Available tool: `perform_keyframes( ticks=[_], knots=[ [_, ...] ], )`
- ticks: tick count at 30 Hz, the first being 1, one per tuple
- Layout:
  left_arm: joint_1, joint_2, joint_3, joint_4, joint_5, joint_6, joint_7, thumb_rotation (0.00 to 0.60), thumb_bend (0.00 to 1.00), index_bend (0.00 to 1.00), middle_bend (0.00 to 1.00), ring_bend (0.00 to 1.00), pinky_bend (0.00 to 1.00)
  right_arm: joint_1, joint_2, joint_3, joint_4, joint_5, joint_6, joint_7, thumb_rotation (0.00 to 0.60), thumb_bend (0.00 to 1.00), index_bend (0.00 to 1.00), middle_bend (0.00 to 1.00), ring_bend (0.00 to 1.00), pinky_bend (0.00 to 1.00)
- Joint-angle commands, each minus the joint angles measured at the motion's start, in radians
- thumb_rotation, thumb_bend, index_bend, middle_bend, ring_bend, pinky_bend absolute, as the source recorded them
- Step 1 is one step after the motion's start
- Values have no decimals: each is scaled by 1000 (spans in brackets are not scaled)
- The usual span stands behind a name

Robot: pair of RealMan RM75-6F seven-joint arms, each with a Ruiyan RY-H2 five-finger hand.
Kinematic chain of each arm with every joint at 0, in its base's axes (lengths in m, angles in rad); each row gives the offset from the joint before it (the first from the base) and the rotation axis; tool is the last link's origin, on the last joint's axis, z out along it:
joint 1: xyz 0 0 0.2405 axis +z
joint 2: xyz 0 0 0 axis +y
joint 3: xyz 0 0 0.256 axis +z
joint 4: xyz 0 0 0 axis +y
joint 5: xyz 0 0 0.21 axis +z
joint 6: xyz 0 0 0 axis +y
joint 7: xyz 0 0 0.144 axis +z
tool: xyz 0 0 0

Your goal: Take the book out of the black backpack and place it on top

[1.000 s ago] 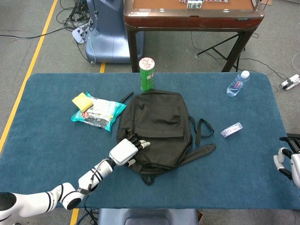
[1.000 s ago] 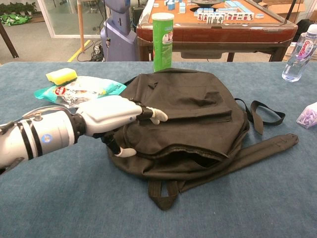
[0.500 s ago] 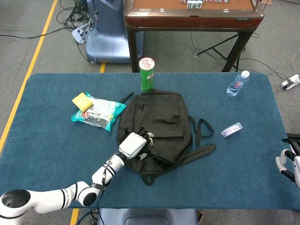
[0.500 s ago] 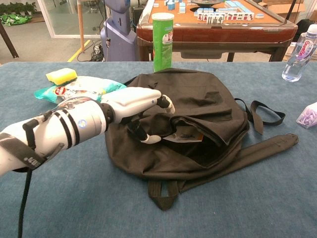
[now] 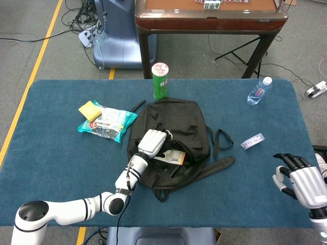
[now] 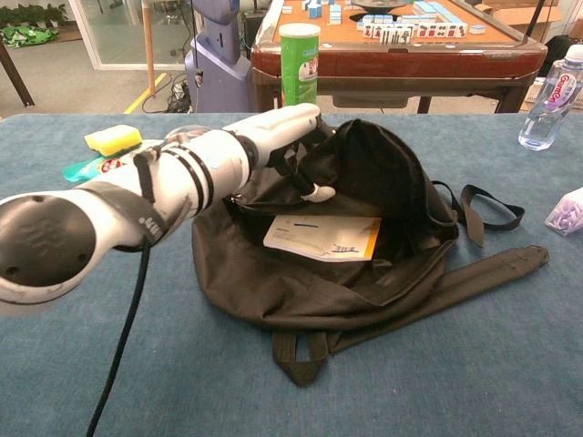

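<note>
A blue desk (image 5: 51, 153) carries a black backpack (image 5: 189, 122) at centre, green can (image 5: 160, 81) above it, snack packet (image 5: 107, 122) and sponge (image 5: 90, 110) left, bottle (image 5: 259, 91) upper right.

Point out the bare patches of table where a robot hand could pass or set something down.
Widest bare cloth lies between the black backpack and the right robot hand, below the small packet. The near-left corner of the table is bare too. It is crowded around the snack bag, sponge and green can.

On the worktop (image 5: 56, 168): a green can (image 5: 160, 81) at 12 o'clock, a sponge (image 5: 90, 110) touching a snack bag (image 5: 108, 123) at 10, a bottle (image 5: 259, 91) at 2, and a small packet (image 5: 252, 141) at 3.
</note>
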Motion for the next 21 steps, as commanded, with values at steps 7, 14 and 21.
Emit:
perform_keyframes(
  ticks=[7, 14, 21],
  knots=[
    [-127, -79, -92, 136, -191, 109, 187, 600, 326, 726, 529, 397, 196, 192, 4, -35, -134, -108, -256, -10, 600, 331, 340, 301, 251, 336],
    [-167, -101, -130, 211, -293, 149, 248, 600, 326, 726, 542, 408, 201, 308, -66, 2, -146, -68, -411, -40, 600, 331, 340, 301, 251, 337],
    [-157, -87, -138, 187, -359, 161, 252, 600, 326, 717, 544, 409, 202, 370, -199, 47, -58, 31, -486, -59, 600, 332, 340, 303, 251, 336]
  ],
)
